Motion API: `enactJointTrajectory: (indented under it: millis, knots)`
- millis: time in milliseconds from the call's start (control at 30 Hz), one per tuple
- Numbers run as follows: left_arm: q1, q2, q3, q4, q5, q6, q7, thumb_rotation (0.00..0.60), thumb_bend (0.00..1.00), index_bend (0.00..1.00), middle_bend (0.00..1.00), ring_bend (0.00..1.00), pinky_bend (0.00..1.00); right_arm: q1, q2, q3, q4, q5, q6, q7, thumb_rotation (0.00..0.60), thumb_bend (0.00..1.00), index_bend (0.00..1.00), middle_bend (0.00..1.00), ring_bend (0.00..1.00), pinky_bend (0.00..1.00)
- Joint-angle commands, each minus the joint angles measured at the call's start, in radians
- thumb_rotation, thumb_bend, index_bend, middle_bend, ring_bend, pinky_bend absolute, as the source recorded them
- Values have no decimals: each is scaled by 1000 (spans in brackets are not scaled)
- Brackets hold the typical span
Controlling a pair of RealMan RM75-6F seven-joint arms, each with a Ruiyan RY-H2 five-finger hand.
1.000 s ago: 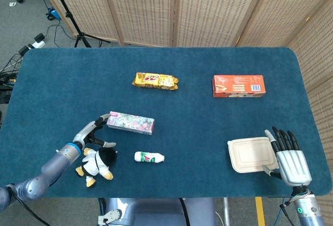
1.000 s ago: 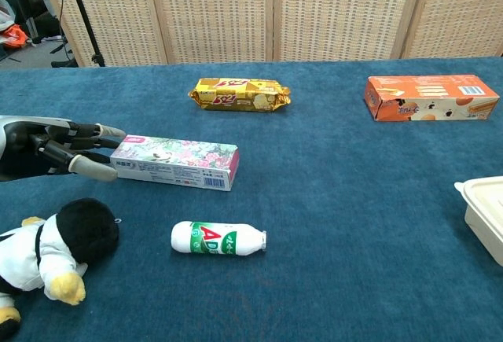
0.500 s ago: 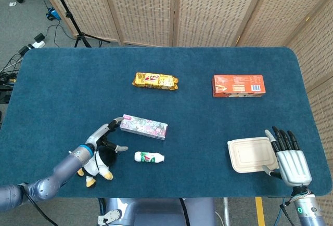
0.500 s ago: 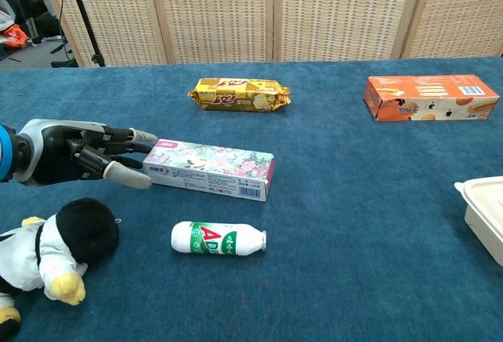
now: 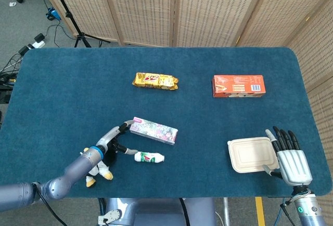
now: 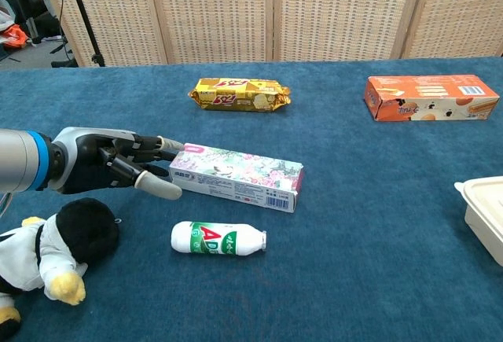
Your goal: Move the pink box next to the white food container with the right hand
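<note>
1. Pink box lies flat near the table's front-left middle, well apart from the white container. It sits farther right than a second ago, when it lay up near the left arm's earlier reach; its long axis now tilts a bit more, right end nearer the front.
2. Table, blue cloth; nothing else on it has shifted.
3. Left hand has advanced rightward with the box. Fingers outstretched and apart, tips touching the box's left end; it presses rather than grasps, nothing held inside it.
4. Right hand unchanged at the front-right edge, fingers straight and spread, empty, just beside the container's right side. The chest view does not show it.
5. White container: closed, front right, not moved.
6. Orange box at the back right, same spot.
7. Penguin toy at the front left; in the head view the left arm now covers much of it.
8. Biscuit pack at the back centre.
9. Small bottle on its side, just in front of the pink box, apart from it.
</note>
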Motion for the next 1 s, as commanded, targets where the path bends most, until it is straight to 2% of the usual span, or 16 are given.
enactJointTrajectory:
  millis: [33, 500, 1000]
  knots:
    - [-8, -7, 3, -5, -10, 7, 9, 600, 0, 0, 0, 0, 0, 0, 0, 0, 0, -1, 1, 1, 600, 208, 20, 0, 0, 0]
    - [-54, -25, -11, -57, -52, 51, 58, 600, 0, 0, 0, 0, 0, 0, 0, -4, -2, -7, 1, 0, 600, 208, 20, 0, 0, 0]
    - [-101, -60, -18, -61, -103, 87, 105, 600, 0, 0, 0, 0, 0, 1, 1, -6, -3, -9, -1, 3, 600, 208, 20, 0, 0, 0]
